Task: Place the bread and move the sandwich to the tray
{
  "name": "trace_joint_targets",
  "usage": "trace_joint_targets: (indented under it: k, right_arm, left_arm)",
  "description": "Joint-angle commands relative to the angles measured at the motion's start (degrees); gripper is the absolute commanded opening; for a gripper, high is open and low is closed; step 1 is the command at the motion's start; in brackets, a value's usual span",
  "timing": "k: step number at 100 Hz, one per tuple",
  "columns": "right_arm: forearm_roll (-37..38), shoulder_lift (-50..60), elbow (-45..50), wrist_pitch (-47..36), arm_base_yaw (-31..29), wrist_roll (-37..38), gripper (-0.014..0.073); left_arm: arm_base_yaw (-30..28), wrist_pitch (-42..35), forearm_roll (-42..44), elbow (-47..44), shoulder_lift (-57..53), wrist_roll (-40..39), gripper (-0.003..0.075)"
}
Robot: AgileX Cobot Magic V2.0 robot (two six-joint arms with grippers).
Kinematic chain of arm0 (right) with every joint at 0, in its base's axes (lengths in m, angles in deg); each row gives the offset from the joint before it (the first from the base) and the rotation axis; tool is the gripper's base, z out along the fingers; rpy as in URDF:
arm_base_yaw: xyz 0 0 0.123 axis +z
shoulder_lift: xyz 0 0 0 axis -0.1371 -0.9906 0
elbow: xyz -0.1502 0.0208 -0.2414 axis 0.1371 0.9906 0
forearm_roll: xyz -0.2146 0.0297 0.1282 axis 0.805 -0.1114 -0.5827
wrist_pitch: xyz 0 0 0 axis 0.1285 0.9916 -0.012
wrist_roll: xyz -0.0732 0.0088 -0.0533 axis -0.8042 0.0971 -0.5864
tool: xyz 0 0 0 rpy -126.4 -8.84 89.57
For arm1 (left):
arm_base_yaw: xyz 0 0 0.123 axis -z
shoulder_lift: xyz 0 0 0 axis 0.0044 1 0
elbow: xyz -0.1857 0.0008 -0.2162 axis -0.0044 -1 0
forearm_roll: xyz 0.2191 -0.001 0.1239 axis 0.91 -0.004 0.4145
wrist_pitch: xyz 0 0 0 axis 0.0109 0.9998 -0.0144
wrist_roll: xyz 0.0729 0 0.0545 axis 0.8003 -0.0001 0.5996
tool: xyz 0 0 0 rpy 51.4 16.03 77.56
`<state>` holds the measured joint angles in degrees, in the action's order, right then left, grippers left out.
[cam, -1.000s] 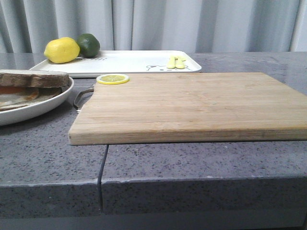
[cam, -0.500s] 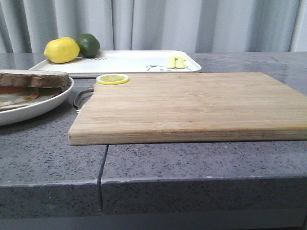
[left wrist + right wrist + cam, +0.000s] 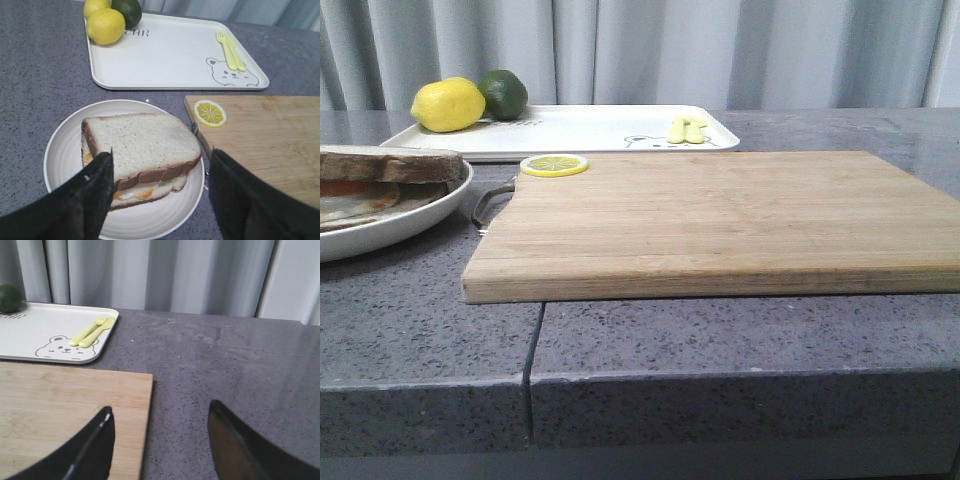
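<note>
The sandwich [image 3: 145,150] lies on a round white plate [image 3: 59,155], fried egg showing between its slices. The bread [image 3: 140,137], a pale slice with brown crust, is its top layer. In the front view the sandwich [image 3: 380,172] and plate [image 3: 420,215] are at the left edge. My left gripper [image 3: 161,151] hangs open well above the sandwich's near side, one finger to each side, touching nothing. The white tray [image 3: 165,55] with the bear drawing lies beyond the plate. My right gripper [image 3: 161,407] is open and empty over the cutting board's right edge. Neither gripper shows in the front view.
A wooden cutting board [image 3: 720,215] fills the middle of the grey counter, a lemon slice [image 3: 555,165] on its far left corner. On the tray [image 3: 590,125] sit a lemon [image 3: 448,105], an avocado [image 3: 503,93] and yellow cutlery [image 3: 686,129]. Curtains hang behind.
</note>
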<state>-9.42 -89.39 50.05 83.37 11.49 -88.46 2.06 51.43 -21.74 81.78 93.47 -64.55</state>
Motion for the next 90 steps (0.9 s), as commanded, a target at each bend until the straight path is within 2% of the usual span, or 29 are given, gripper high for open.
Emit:
trace_joint_targets:
  k: [1,11,49,90]
  right_arm:
    - [0.4,0.0,-1.6,-4.3,-0.3,-0.1,0.0424]
    - [0.4,0.0,-1.6,-4.3,-0.3,-0.1,0.0424]
    - [0.4,0.0,-1.6,-4.3,-0.3,-0.1,0.0424]
    - [0.4,0.0,-1.6,-4.3,-0.3,-0.1,0.0424]
  left_arm:
    - [-0.1,-5.3,1.0,2.0,1.2,-4.3,0.0386]
    - [-0.6,-5.4,5.2,2.0,3.7,-9.1,0.0386]
    - [-9.1,-5.1,5.5,3.6,17.7,-8.5,0.0386]
    - [-9.6,-5.4,6.2,5.5,28.6,-7.3,0.0386]
